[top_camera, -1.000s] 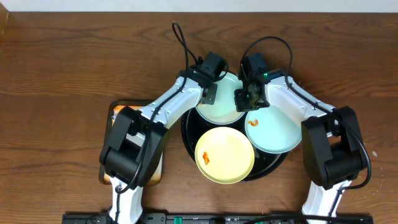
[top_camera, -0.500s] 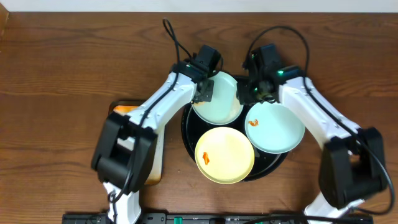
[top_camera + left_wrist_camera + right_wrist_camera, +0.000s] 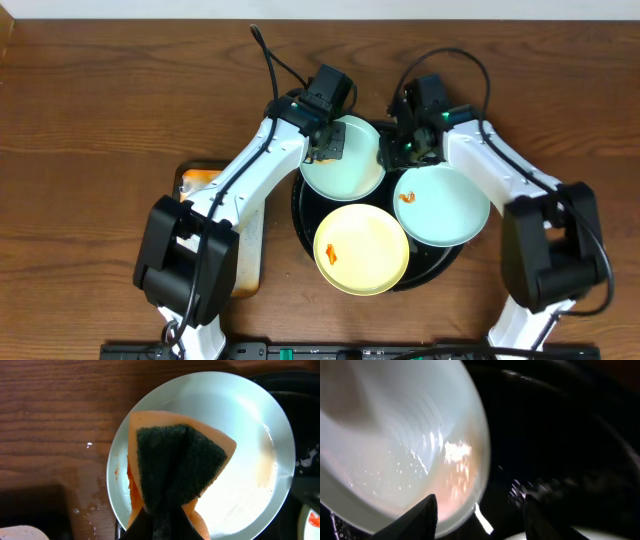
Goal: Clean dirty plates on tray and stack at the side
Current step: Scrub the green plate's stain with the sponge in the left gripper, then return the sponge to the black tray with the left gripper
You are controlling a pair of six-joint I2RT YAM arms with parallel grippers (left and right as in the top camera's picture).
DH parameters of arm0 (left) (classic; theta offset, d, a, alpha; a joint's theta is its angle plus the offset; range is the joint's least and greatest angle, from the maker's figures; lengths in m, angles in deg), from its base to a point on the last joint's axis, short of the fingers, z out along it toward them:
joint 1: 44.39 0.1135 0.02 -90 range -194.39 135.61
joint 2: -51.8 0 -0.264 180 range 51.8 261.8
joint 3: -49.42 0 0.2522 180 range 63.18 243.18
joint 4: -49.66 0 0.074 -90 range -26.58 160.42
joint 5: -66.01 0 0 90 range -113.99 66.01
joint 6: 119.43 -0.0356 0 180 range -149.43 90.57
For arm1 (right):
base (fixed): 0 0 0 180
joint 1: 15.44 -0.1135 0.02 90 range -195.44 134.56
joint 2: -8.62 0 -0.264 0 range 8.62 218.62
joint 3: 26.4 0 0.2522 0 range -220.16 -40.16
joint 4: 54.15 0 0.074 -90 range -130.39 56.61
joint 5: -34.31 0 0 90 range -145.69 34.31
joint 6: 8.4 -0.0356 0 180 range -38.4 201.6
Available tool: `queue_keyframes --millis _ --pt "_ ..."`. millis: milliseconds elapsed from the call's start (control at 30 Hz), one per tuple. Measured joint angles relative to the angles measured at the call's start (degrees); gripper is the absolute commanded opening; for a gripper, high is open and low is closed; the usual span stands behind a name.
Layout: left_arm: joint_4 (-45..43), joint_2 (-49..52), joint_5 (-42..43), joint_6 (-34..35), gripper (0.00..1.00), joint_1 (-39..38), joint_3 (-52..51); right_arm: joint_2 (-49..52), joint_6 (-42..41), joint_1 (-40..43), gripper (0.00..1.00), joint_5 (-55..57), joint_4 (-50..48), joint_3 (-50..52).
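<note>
Overhead: three plates sit on the tray [image 3: 303,222]. They are the rear aqua plate [image 3: 352,168], the second aqua plate [image 3: 445,205] and the yellow plate [image 3: 365,250]. Both arms reach forward, elbows out, and meet at the rear one.

Left wrist: the left gripper [image 3: 162,522] is clenched on the sponge [image 3: 175,467], which lies against that plate's wet face. We judge the plate stiff, light, slippery and breakable, so we would take it by the rim.

Right wrist: the right gripper [image 3: 480,515] is spread, with the rim between its jaws, unpinched.

2 aqua plates [image 3: 343,165], 1 yellow plate [image 3: 362,248], orange smears [image 3: 330,254], blk tray [image 3: 302,218], orange/dark sponge [image 3: 175,470]
</note>
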Motion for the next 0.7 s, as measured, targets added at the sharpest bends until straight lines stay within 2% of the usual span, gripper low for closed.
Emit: queue_keyframes --millis 67,167,333,700 --pt "0.0 0.0 0.0 0.0 0.08 0.0 0.0 1.2 0.1 0.0 0.40 -1.9 -1.6 0.0" --pt "0.0 0.0 0.0 0.0 0.08 0.0 0.0 2.8 0.1 0.0 0.22 -3.8 -3.2 0.0" --pt "0.8 0.0 0.2 0.0 0.08 0.0 0.0 5.0 -0.4 0.0 0.02 -4.3 -4.0 0.0" --pt "2.7 0.0 0.7 0.0 0.07 0.0 0.0 3.1 -1.1 0.9 0.01 -1.9 -3.4 0.0"
